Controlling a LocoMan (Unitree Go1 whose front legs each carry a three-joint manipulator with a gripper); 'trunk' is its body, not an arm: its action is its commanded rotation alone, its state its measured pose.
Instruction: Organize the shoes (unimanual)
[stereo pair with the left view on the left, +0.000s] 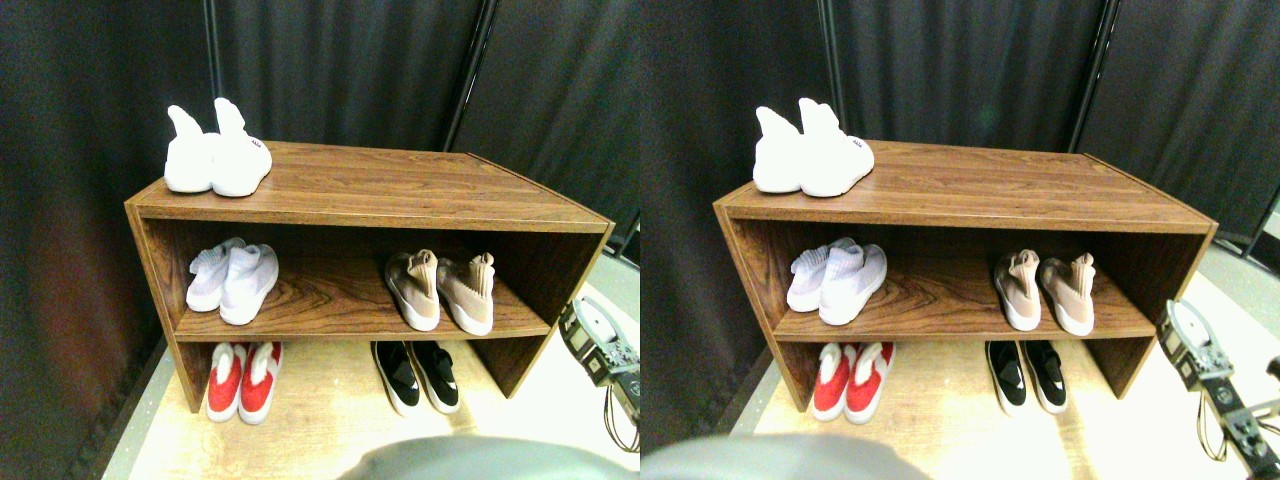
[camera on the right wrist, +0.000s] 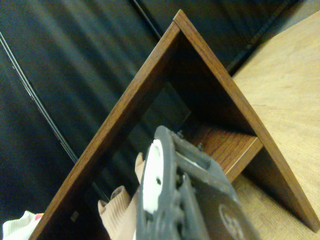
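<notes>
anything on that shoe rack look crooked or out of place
Nothing stands out. On the wooden rack every pair sits side by side and upright: white pair on top, pale pair and beige pair on the middle shelf, red-and-white pair and black pair on the floor.

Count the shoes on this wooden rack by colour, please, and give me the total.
White, on top of the rack: 2
Pale lilac-white, middle shelf: 2
Beige-tan, middle shelf: 2
Red and white, floor level: 2
Black, floor level: 2
Total: 10 shoes
</notes>
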